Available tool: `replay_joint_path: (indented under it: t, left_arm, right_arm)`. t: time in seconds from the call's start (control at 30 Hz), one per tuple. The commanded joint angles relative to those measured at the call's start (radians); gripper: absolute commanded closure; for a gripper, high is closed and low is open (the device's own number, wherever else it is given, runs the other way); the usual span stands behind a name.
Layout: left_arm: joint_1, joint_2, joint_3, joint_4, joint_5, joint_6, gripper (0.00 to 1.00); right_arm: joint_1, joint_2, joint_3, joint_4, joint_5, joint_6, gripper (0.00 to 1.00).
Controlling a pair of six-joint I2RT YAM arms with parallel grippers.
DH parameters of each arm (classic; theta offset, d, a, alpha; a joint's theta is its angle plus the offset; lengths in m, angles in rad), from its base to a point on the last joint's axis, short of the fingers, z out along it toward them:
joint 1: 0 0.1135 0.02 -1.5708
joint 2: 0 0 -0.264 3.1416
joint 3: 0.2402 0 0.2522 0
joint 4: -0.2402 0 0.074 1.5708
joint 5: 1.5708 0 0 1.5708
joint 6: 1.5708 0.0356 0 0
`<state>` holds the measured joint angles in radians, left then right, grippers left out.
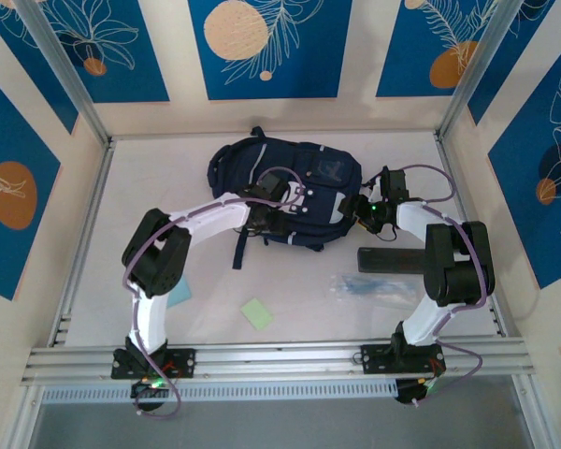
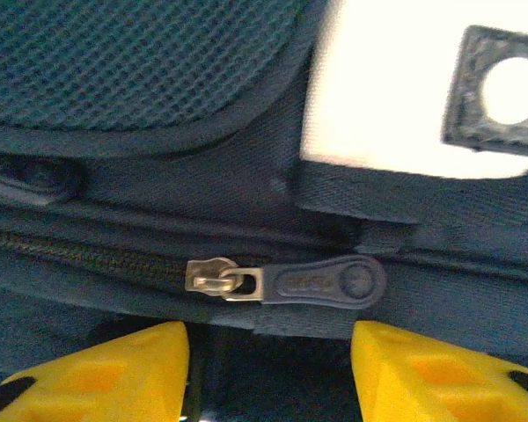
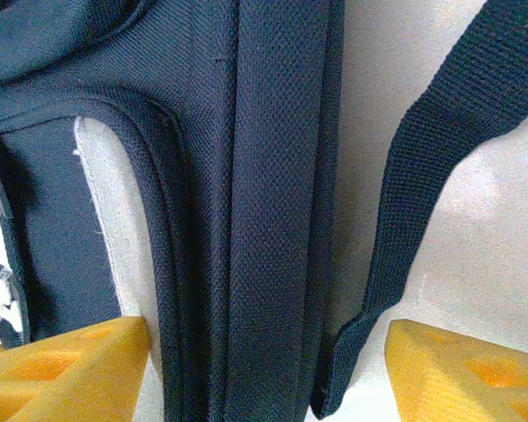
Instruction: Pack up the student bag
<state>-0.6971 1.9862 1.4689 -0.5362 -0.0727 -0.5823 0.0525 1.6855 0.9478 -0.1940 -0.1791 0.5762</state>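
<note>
Navy student bag point(image 1: 299, 178) at table point(image 1: 150, 187) far edge, centre. L gripper point(image 2: 270, 369) jaws apart, zip pull point(image 2: 321, 281) just beyond tips; R gripper point(image 3: 268, 369) jaws apart, astride bag side & strap point(image 3: 440, 176)

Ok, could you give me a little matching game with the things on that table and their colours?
Things:
1 backpack
2 paper square
3 long box
4 plastic pouch

Colours:
a clear
b black
c navy with grey patches
d pale green

Pairs: 1-c, 2-d, 3-b, 4-a
</note>
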Motion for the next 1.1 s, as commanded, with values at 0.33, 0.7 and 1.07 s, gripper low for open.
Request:
replay_joint_path:
  t: [0.33,0.7,1.07]
  left_arm:
    - [0.009,-0.091,-0.09,0.207,0.068,-0.367,0.46]
    - [0.036,-0.052,-0.12,0.16,-0.076,-0.467,0.46]
    - [0.071,0.044,-0.07,0.142,-0.041,-0.453,0.65]
  right_arm:
    - [0.005,-0.003,-0.012,0.019,0.009,-0.036,0.28]
    - [-0.017,0.011,-0.015,0.042,-0.017,-0.053,0.28]
    - [-0.052,0.012,-0.021,0.056,-0.044,-0.056,0.28]
